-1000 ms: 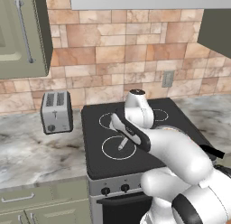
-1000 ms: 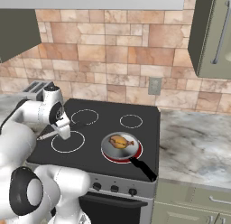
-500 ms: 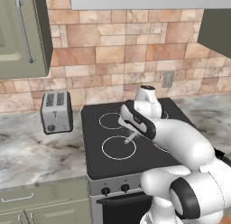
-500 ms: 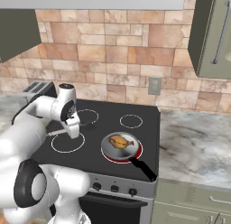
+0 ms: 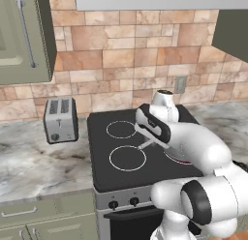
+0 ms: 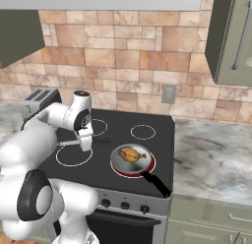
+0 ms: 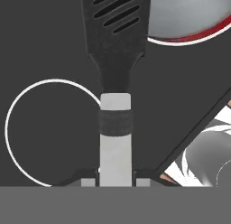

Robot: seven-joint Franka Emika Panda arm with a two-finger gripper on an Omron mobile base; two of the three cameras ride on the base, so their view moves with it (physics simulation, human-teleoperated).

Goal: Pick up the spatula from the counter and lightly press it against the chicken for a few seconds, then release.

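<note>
Left base view: you've got the arm coming up, bent hard at the elbow, forearm reaching back across the stove [image 5: 104, 173], hand pitched down just left of the pan [image 5: 175, 159]. The gripper [image 5: 153, 139] sits low over the cooktop, with the spatula [image 5: 144, 146] poking out as a grey handle stub on the side away from the pan. Right base view: wrist turned down, fingers clamped on the spatula mid-handle. The tool lies roughly level, its dark blade aimed at the pan and stopping just short of the rim. The chicken [image 6: 131, 153] lies in the middle of the pan, apart from the blade. Hand view: the grey handle runs straight up between the two fingertips [image 7: 90, 177], firmly pinched. The slotted blade is just beside the pan's grey rim; you can't tell its height above the glass.
</note>
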